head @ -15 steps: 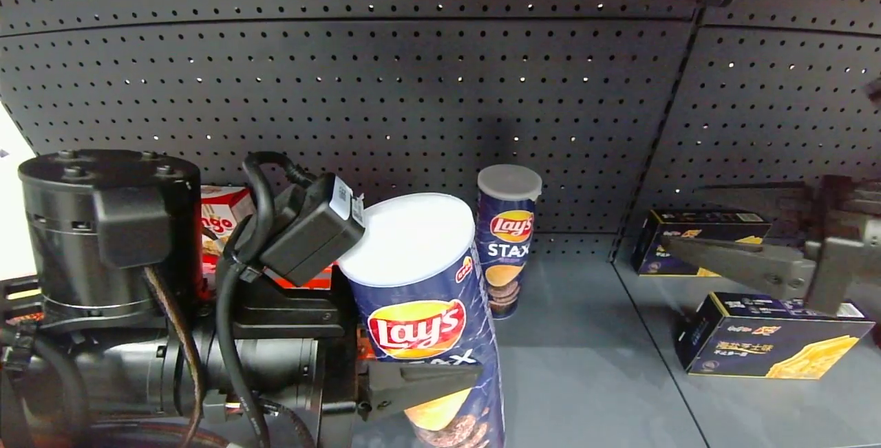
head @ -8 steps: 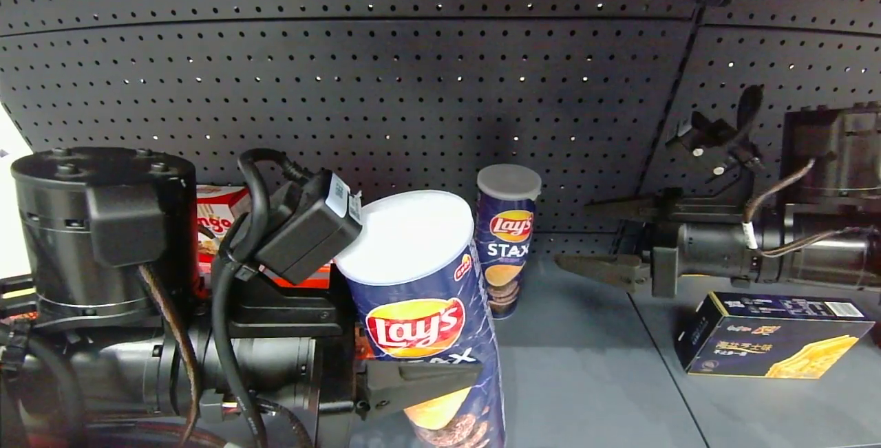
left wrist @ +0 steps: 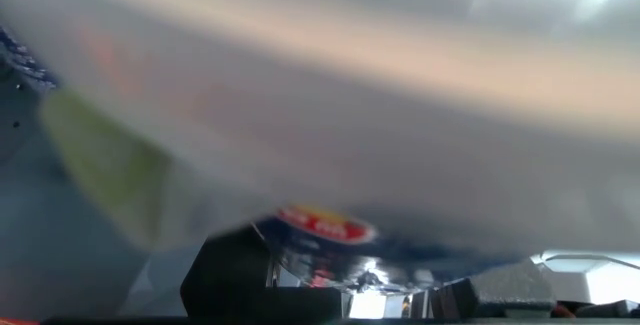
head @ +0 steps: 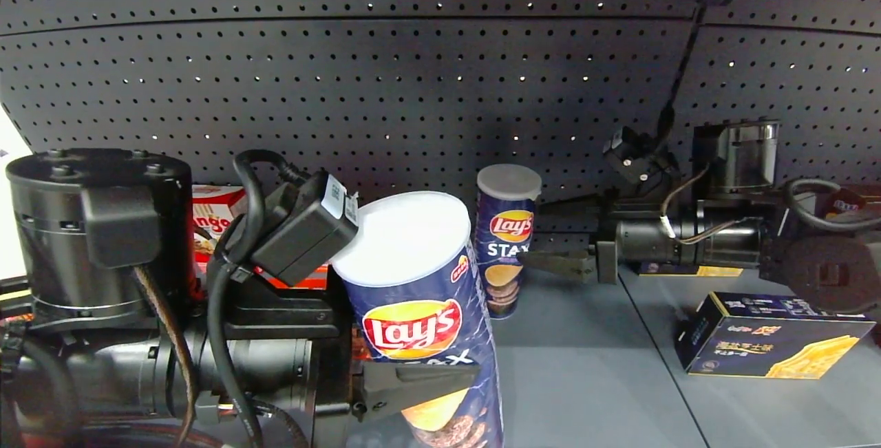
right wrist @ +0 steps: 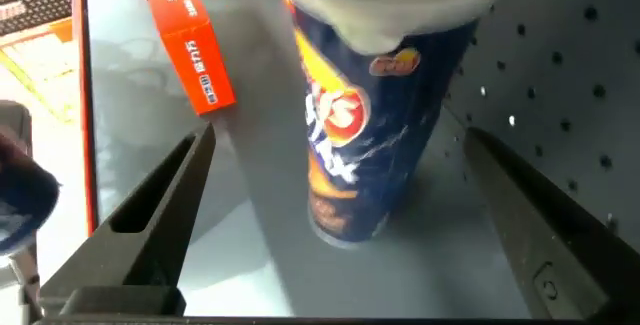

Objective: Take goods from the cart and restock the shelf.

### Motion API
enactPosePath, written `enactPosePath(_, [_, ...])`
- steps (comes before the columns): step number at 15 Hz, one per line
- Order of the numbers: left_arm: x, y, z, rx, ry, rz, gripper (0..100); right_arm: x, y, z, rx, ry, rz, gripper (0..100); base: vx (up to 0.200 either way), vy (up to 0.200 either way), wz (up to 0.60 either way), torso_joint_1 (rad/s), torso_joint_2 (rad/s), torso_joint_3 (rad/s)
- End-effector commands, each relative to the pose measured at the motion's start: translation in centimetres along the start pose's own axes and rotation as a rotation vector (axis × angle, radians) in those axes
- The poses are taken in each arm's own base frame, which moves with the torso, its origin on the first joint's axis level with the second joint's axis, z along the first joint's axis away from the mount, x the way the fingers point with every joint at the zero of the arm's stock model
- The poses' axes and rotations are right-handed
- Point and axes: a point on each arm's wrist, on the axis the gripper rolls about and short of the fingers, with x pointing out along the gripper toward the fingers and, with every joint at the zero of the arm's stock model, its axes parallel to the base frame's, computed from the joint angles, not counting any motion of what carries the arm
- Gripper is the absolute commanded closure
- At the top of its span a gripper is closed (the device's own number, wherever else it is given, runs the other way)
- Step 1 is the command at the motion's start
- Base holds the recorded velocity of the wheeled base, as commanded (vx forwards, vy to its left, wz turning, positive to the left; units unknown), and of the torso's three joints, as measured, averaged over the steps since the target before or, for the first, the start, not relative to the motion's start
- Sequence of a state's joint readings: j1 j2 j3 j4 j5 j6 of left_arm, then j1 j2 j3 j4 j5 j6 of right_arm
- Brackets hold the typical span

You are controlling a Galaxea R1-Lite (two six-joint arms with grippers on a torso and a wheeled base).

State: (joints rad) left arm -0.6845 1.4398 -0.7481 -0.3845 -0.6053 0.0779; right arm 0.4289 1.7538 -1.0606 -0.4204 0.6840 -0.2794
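Held can [head: 413,276]: dark blue tube with a white lid, long axis near vertical, lid up, top leaning slightly left. It is clamped in the left gripper [head: 440,376] above the front of the shelf [head: 585,365]. Rear can [head: 506,241]: same design with a grey lid, upright on the shelf against the pegboard. The right gripper [head: 554,235] is spread wide, level with it, fingers to either side and not touching.

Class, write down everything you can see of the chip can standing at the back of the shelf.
The dark blue cardboard-looking chip can with a grey translucent plastic lid stands upright on the grey metal shelf, close to the black pegboard. Its label faces forward. The open right gripper flanks it, fingers apart from its sides.
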Motion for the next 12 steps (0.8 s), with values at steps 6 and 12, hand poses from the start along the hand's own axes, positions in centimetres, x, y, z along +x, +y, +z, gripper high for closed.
enactPosePath(6, [-0.3,-0.2,0.2,0.007,-0.012,0.001,100,1.6,-2.1,-2.1,0.001,0.006,0.088,0,0.000,0.000,0.00,0.000,0.00,0.000])
enactPosePath(12, [-0.3,-0.2,0.6,0.013,-0.021,0.001,100,3.7,-3.6,-3.9,0.016,0.012,0.128,0,0.000,0.000,0.00,0.000,0.00,0.000])
